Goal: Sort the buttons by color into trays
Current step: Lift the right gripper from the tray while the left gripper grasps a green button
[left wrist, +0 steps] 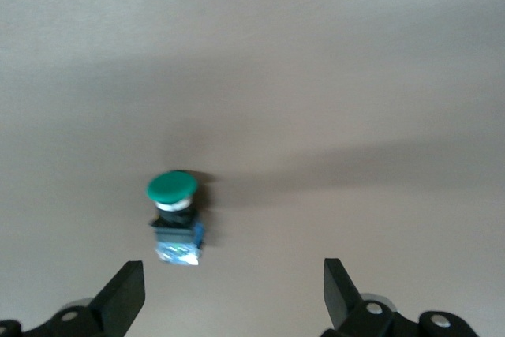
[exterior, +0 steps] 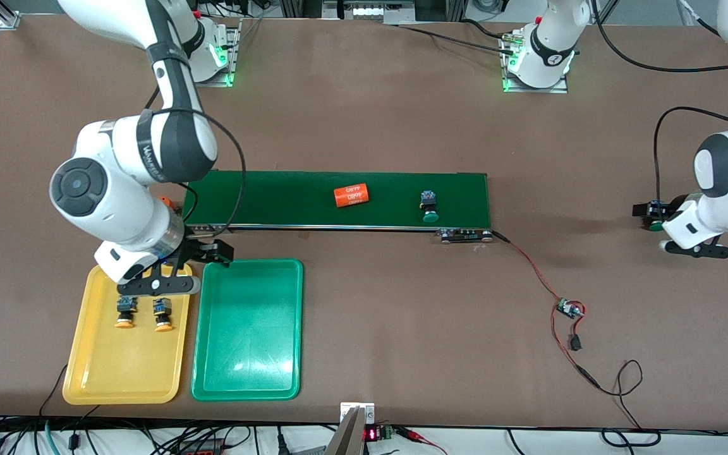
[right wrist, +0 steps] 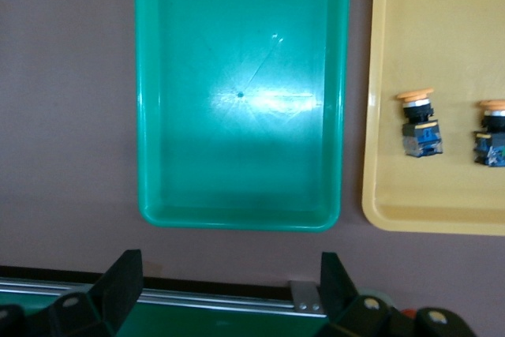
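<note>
While both yellow buttons [exterior: 144, 314] sit in the yellow tray [exterior: 86, 373] | we see a green button [left wrist: 175, 219] on bare table just ahead of our left gripper [left wrist: 234, 293], jaws wide, empty | its long axis points away from the jaws | right gripper [right wrist: 230, 286] open, empty, over the green tray's [right wrist: 241, 217] belt-side rim.

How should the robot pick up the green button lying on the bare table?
The green button lies on its side under the open left hand. Probably best to come straight down from above and pinch the blocky black-and-blue body across its flat sides. The round green cap would likely slip.
</note>
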Robot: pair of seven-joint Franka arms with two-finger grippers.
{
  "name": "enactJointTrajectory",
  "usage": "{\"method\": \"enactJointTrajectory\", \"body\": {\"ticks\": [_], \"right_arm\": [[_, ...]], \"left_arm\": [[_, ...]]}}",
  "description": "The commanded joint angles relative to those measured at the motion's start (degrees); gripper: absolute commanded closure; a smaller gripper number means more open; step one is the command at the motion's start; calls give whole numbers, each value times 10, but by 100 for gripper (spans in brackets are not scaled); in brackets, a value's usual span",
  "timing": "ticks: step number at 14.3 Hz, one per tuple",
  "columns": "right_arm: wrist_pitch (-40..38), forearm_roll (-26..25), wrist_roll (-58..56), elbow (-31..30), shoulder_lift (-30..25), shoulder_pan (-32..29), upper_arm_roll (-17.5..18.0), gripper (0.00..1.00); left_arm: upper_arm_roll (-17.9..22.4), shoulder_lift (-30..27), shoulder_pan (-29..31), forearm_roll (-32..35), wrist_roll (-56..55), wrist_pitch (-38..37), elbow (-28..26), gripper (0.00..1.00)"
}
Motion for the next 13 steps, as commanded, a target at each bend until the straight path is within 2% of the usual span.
{"method": "enactJointTrajectory", "body": {"ticks": [1, 3, 4, 6, 7, 9, 11, 13], "right_arm": [[-25, 3, 18, -15, -19, 2, -2, 0], [-34, 2, 20, -16, -23, 0, -3, 0], [-35, 1, 20, -16, -23, 1, -4, 0], [-42, -1, 20, -16, -38, 5, -14, 0], [-50, -3, 20, -18, -45, 5, -15, 0], [-96, -25, 20, -19, -68, 5, -18, 0], [-118, -51, 27, -41, -97, 16, -18, 0], [-117, -67, 27, -49, -100, 31, -19, 0]], "left_arm": [[30, -8, 10, 9, 48, 118, -82, 0], [40, -1, 18, 9, 52, 223, -135, 0], [47, 6, 18, 9, 58, 252, -146, 0], [52, 22, 19, 9, 81, 259, -146, 0], [57, 27, 19, 9, 86, 260, -146, 3], [57, 35, 20, 9, 95, 260, -145, 21], [57, 35, 20, 9, 96, 258, -145, 49], [57, 35, 20, 4, 89, 244, -142, 69]]}}
